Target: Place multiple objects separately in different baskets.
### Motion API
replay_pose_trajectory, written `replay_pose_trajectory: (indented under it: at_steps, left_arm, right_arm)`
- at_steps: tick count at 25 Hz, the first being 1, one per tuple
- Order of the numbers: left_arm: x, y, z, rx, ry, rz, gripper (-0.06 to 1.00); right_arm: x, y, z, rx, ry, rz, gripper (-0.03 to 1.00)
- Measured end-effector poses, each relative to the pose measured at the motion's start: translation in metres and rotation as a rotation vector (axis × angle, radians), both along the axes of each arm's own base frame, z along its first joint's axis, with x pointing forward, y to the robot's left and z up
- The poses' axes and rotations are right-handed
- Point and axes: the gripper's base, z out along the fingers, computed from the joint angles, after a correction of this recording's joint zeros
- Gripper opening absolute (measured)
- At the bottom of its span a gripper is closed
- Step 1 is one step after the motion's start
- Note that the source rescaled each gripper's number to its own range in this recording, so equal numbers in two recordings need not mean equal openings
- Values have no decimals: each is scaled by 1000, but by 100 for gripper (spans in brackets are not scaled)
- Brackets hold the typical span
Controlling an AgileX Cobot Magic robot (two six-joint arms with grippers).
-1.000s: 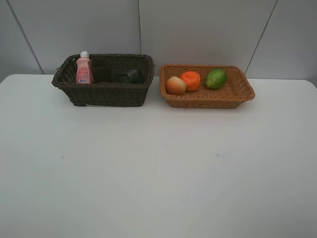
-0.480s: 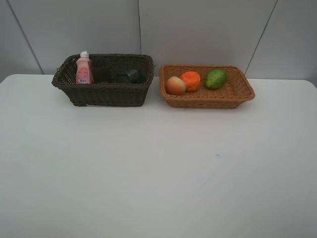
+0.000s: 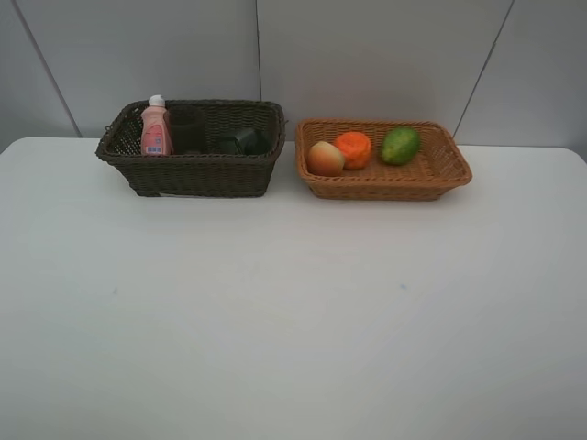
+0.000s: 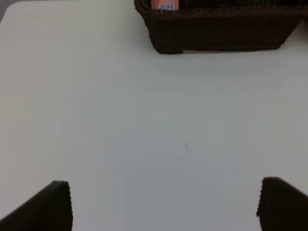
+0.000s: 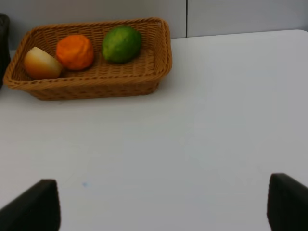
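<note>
On the white worktop point(image 3: 293, 312) two wicker baskets sit side by side along the far edge, close together but not touching.

The dark brown basket point(image 3: 193, 172) is at about eleven o'clock from the middle of the worktop, and it is the deeper of the two. In its left end a pink bottle with a white cap point(image 3: 155, 128) stands upright against the wall. Just right of the bottle is a dark, see-through cup point(image 3: 187, 130), hard to make out against the weave. Further right, toward the basket's right end, lies a dark grey pump bottle point(image 3: 244, 141), mostly in shadow.

The light orange-tan basket point(image 3: 431, 174) is at about one o'clock and is shallower. Three fruits lie in a row from its left end to just past its middle: a pale red-orange peach-like fruit point(image 3: 325, 158) at the left, an orange point(image 3: 353, 149) touching it, and a green fruit point(image 3: 400, 146) just right of the orange, nearer the far wall.

The left tool point(image 4: 163, 204) hangs over bare worktop at the basket's six o'clock, well apart from it, its jaws spread wide with nothing between them. The right tool point(image 5: 163, 207) hovers likewise before the tan basket, jaws wide and empty. Neither tool shows in the high view.
</note>
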Motion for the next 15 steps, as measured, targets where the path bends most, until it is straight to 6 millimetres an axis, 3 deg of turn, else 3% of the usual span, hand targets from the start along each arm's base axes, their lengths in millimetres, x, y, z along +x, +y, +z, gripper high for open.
replay_pose_trajectory:
  at_steps: [15]
  left_arm:
    - [1,3,0,-2,-10,35,100]
  right_arm:
    - [0,0,0,0,0,0,100]
